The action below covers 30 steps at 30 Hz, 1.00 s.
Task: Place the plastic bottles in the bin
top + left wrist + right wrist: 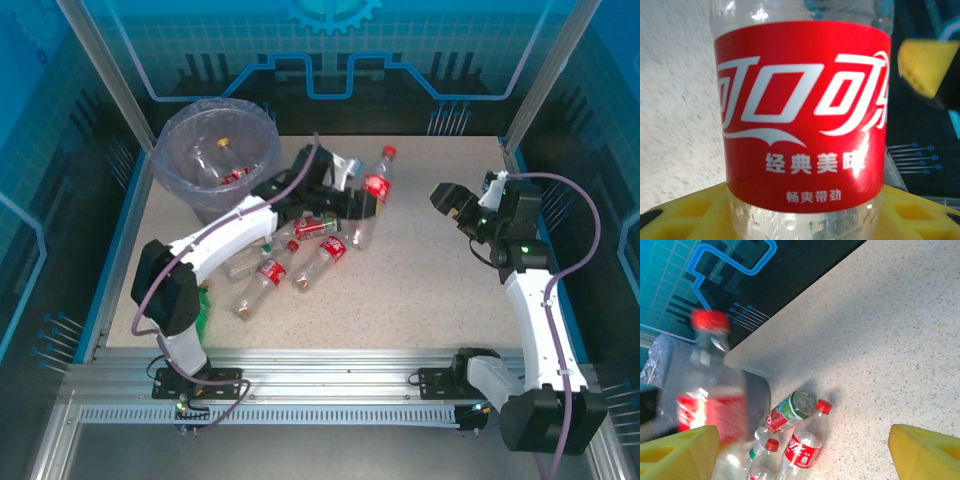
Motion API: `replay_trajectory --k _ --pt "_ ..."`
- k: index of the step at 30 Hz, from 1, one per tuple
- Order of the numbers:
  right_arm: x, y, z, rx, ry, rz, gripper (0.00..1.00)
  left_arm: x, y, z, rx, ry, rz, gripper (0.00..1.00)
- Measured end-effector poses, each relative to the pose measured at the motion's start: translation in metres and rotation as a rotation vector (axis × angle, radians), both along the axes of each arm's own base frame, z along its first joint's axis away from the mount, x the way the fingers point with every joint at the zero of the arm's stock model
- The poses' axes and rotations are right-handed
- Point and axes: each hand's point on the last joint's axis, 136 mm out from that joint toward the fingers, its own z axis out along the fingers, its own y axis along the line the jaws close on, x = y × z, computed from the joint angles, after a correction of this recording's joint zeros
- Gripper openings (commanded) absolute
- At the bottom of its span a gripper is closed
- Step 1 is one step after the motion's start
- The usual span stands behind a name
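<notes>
And the left gripper (358, 208) has its jaws closed round a red-labelled bottle (376, 188), lifted off the table (430, 290) and tilted, red cap toward the back. On the left wrist view that label is right up against the lens, the bottle's body between the two yellow fingers (685, 215) with the right gripper's fingertip blurred behind its right side. Over on the other side, the right gripper (452, 198) hangs above bare table, jaws spread wide with nothing between them, apart from the held bottle. The bin (180, 190) sits in the back-left corner, lilac liner folded over its rim, a few bottles in the bin (228, 172) down at the bottom. Between it and the held bottle: the left arm's own black wrist (300, 190) and a loop of purple cable (300, 168). Under and in front of that arm there's a heap of loose bottles (290, 262) lying on their sides, mostly red caps; one with a red-and-green label (786, 415) lies just beside the bin's grey wall. A green bottle (203, 308) is tucked against the left arm's lower link, near the table's front-left edge
</notes>
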Motion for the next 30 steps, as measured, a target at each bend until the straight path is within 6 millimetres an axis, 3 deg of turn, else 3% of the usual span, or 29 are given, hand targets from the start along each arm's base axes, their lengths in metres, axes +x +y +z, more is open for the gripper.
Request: replay_trajectory --k 4,10,14,17,21,24,30 --pt "-0.007 0.000 -0.016 0.008 0.043 0.013 0.88 0.040 0.048 0.065 -0.015 -0.150 0.109 0.55" --pt "-0.013 0.002 -0.028 0.010 0.079 0.028 0.88 0.076 0.150 0.165 -0.011 -0.389 0.342 0.54" --pt "-0.013 0.002 -0.028 0.003 0.074 0.038 0.88 0.088 0.221 0.196 0.039 -0.477 0.516 0.51" --pt "-0.014 -0.001 -0.030 -0.007 0.082 0.037 0.88 0.099 0.269 0.195 0.097 -0.485 0.630 0.50" --pt "-0.016 -0.004 -0.032 -0.017 0.086 0.034 0.88 0.112 0.312 0.173 0.166 -0.446 0.725 0.47" --pt "-0.019 -0.005 -0.033 -0.026 0.091 0.034 0.88 0.120 0.324 0.147 0.192 -0.396 0.743 0.45" --pt "-0.023 -0.007 -0.034 -0.035 0.096 0.034 0.88 0.133 0.324 0.084 0.227 -0.290 0.730 0.43"
